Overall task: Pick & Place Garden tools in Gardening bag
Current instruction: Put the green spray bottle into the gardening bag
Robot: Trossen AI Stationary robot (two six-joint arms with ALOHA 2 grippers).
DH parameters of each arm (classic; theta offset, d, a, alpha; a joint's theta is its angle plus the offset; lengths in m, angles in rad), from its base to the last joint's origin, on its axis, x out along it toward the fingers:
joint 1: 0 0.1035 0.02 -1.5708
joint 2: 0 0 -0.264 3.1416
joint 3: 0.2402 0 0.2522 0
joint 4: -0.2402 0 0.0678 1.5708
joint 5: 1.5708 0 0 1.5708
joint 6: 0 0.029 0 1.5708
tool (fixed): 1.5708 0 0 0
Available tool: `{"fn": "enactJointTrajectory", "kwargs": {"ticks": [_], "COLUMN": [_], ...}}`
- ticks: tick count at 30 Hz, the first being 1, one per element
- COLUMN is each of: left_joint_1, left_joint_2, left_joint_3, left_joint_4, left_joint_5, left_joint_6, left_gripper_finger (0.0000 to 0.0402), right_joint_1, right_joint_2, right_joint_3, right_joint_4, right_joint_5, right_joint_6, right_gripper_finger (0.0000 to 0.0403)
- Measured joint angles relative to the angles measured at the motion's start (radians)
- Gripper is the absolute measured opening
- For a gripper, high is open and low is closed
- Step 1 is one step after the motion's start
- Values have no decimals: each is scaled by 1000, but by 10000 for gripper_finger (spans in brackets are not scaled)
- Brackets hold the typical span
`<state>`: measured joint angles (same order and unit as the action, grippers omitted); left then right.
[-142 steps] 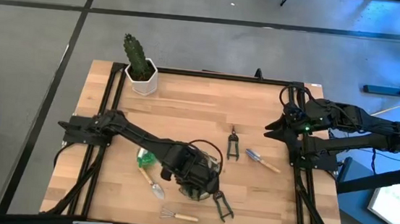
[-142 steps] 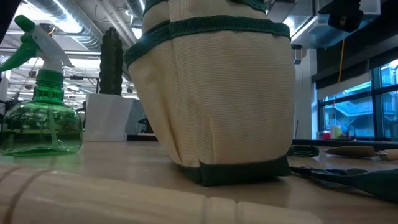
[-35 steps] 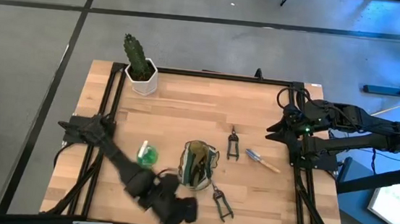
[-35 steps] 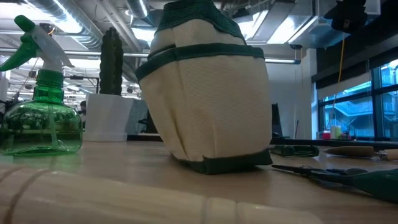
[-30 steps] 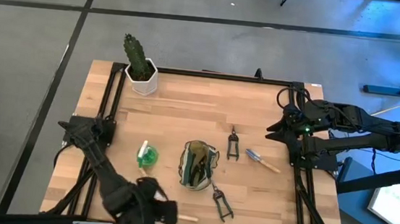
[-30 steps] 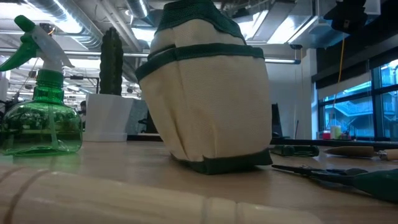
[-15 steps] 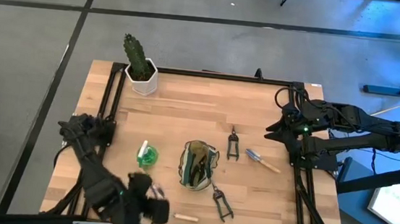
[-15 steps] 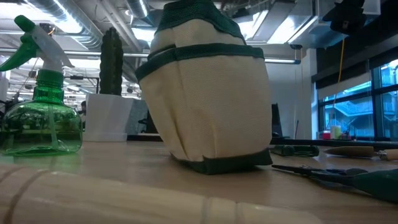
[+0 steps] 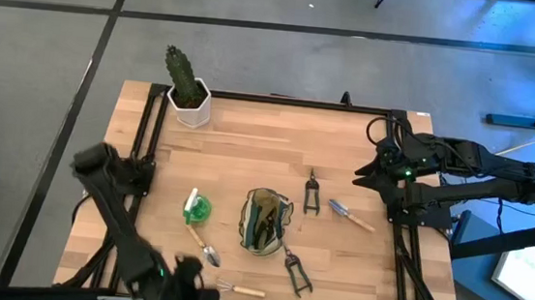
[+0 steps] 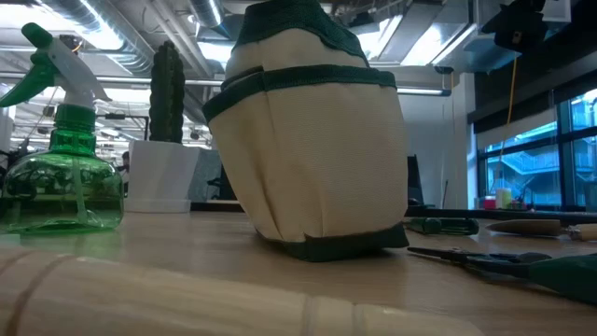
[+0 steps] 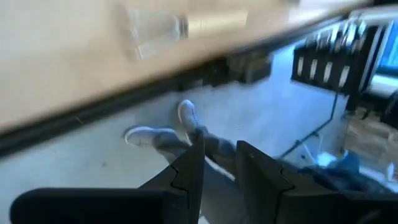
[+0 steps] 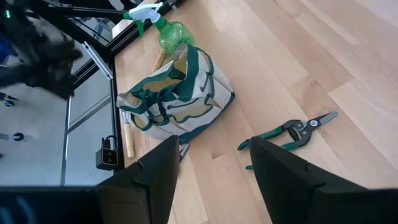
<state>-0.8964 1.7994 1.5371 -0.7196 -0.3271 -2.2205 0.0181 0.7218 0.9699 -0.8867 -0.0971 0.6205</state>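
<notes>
The pale wooden table (image 9: 248,148) carried everything, with the small cream-and-green fabric gardening bag (image 9: 265,222) standing upright near its middle, mouth open upward and dark tool shapes showing inside. The left arm reached out past the table's near edge, its gripper (image 11: 214,163) over the floor beyond the rim, the two dark fingers close together with only a narrow gap and nothing between them. The right arm sat folded at the table's right side; its gripper (image 12: 211,158) had its fingers apart and empty, looking across at the bag.

The cactus in a white hexagonal pot (image 9: 190,93) stood at the far left corner, well apart from the work. The green round-bodied spray bottle (image 9: 194,207) lay just left of the bag. Below it a wooden-handled metal trowel (image 9: 203,245) lay near the front edge, with a little wire rake with a wooden handle (image 9: 240,289) beside it. Dark pruning shears (image 9: 296,273) lay at the bag's lower right, small dark snips (image 9: 311,194) to its upper right, and a blue-bladed, wooden-handled trowel (image 9: 351,215) further right.

The step in hand seemed to be a gap between picks, several tools being unpacked as yet. Next, the left gripper would probably need to come back over the table, open, and descend on the spray bottle.
</notes>
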Motion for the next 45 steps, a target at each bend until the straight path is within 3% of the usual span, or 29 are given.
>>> {"fn": "enactJointTrajectory", "kwargs": {"ticks": [3,8,11,15,19,24,31,45], "left_joint_1": [40,92,162,270,361,458,543,605], "left_joint_2": [-115,-296,-383,-453,-470,-465,-408,-295], "left_joint_3": [-2,-1,-1,-22,-64,-126,-141,-141], "left_joint_4": [-200,-611,-714,-749,-804,-758,-694,-694], "left_joint_5": [11,179,171,128,215,358,346,408], "left_joint_6": [13,-13,-12,45,92,211,388,521], "left_gripper_finger": [87,87,87,87,99,166,257,270], "right_joint_1": [0,0,0,0,0,0,0,0], "right_joint_2": [2,1,1,2,2,2,1,2], "right_joint_3": [0,0,0,0,0,0,0,0], "right_joint_4": [0,0,0,-1,0,-4,-4,-31], "right_joint_5": [-3,-8,-8,-7,0,15,18,18], "right_joint_6": [9,23,27,27,29,27,27,29], "right_gripper_finger": [202,202,202,202,202,202,202,202]}}
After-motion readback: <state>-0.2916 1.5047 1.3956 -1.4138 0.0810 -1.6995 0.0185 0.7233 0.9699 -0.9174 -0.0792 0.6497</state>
